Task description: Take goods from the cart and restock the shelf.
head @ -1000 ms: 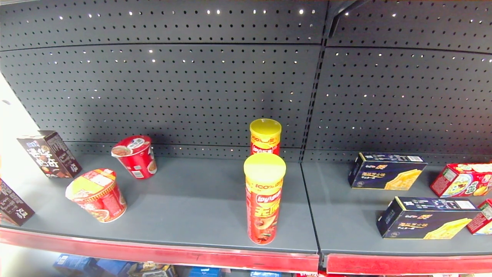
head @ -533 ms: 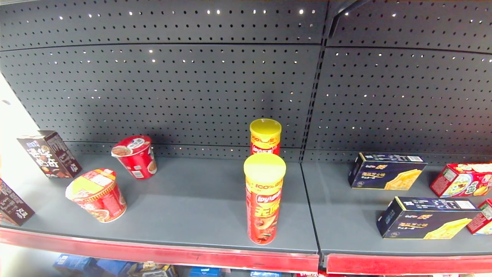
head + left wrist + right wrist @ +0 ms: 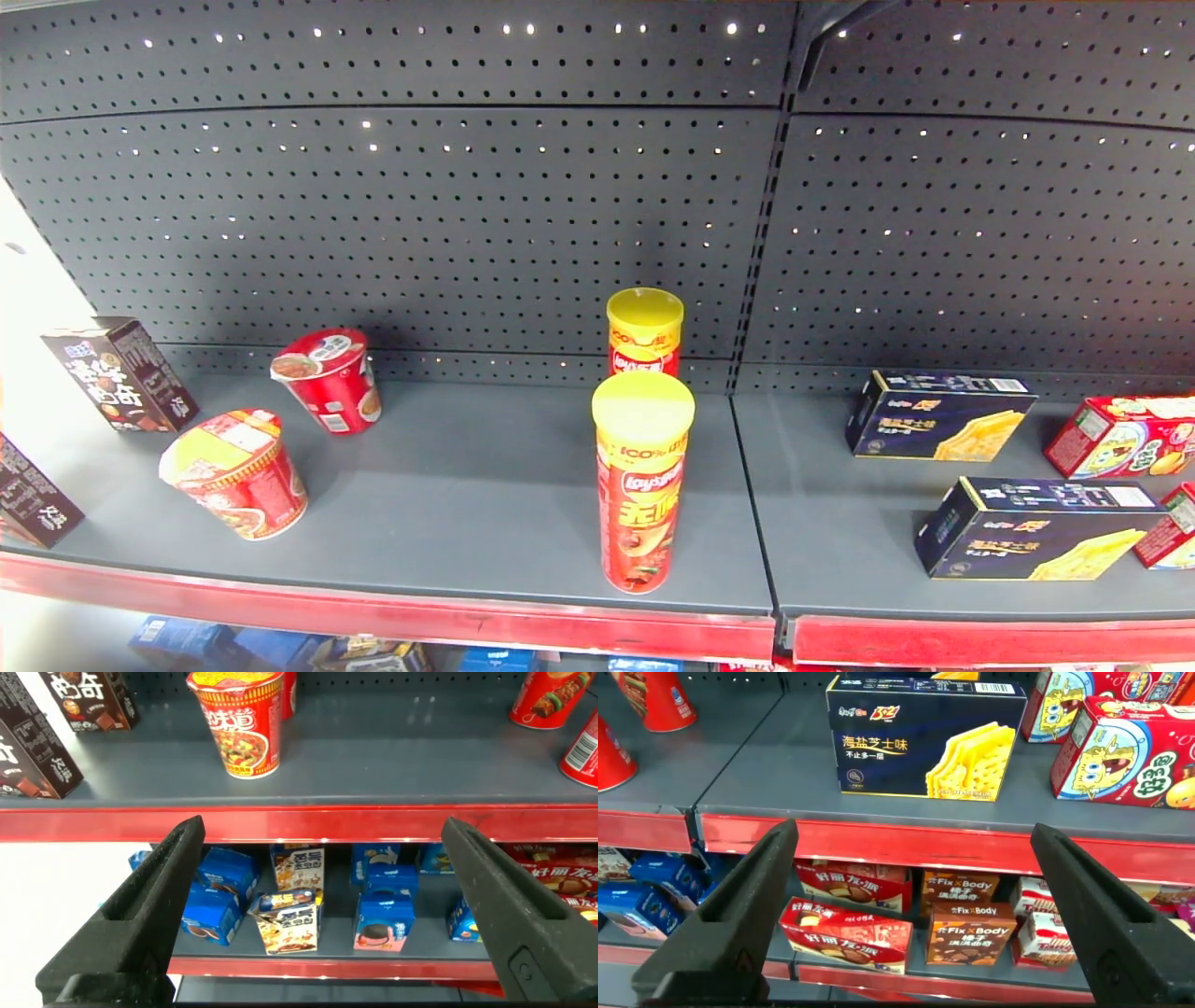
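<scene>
The shelf [image 3: 467,485] in front of me carries the goods. Two tall chip cans stand upright near its middle: the front can [image 3: 642,495] is close to the red lip, and the back can [image 3: 644,331] is behind it, its lower half hidden by the front one. Toward my left stand the near noodle cup [image 3: 238,471] and the far noodle cup [image 3: 327,378], then a dark box [image 3: 121,373]. A second dark box [image 3: 33,495] is cut off at the edge.

On my right lie the rear navy box [image 3: 938,415] and the front navy box [image 3: 1036,532], with a red box [image 3: 1120,434] beyond them running out of view.

My left gripper [image 3: 322,831] hangs open and empty before the red lip, below the near noodle cup. Past it, a lower shelf [image 3: 327,969] holds blue packs [image 3: 383,919], the rear ones visible behind the front ones. My right gripper [image 3: 913,833] is spread wide, holding nothing, below the front navy box.
</scene>
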### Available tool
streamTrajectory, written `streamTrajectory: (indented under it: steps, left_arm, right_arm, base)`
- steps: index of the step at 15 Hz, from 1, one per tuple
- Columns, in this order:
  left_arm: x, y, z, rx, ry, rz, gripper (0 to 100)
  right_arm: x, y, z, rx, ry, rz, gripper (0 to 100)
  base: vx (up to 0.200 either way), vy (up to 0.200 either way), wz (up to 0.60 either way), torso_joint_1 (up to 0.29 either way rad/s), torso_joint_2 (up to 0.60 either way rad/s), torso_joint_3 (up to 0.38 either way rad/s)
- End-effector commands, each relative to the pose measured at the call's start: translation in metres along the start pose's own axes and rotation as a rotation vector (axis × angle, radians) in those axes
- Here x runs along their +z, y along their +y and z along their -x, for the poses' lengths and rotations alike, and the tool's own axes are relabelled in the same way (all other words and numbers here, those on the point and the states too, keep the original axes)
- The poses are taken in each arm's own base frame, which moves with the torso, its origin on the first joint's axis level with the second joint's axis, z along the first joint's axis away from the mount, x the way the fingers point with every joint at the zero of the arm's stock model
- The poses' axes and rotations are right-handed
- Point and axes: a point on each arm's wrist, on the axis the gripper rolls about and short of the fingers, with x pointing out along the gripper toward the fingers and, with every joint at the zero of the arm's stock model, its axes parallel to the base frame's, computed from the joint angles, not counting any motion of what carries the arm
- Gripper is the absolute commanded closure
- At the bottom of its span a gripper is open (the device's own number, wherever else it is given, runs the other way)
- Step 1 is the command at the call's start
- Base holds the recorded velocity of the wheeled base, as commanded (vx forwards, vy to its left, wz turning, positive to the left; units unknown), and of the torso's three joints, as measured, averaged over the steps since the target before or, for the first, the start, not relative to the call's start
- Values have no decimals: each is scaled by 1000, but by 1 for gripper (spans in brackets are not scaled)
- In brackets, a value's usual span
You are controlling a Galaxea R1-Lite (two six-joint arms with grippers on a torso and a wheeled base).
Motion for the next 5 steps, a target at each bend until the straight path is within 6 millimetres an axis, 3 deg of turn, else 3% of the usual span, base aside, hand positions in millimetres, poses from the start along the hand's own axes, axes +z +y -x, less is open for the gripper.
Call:
streamTrajectory:
  steps: [1, 5]
  left_arm:
    - [0, 0, 0, 0, 0, 0, 0]
    - [0, 0, 0, 0, 0, 0, 0]
  right_arm:
    - [0, 0, 0, 0, -1, 0, 0]
    - [0, 0, 0, -1, 1, -1, 0]
  base:
    - [0, 0, 0, 0, 0, 0]
    - [0, 0, 0, 0, 0, 0]
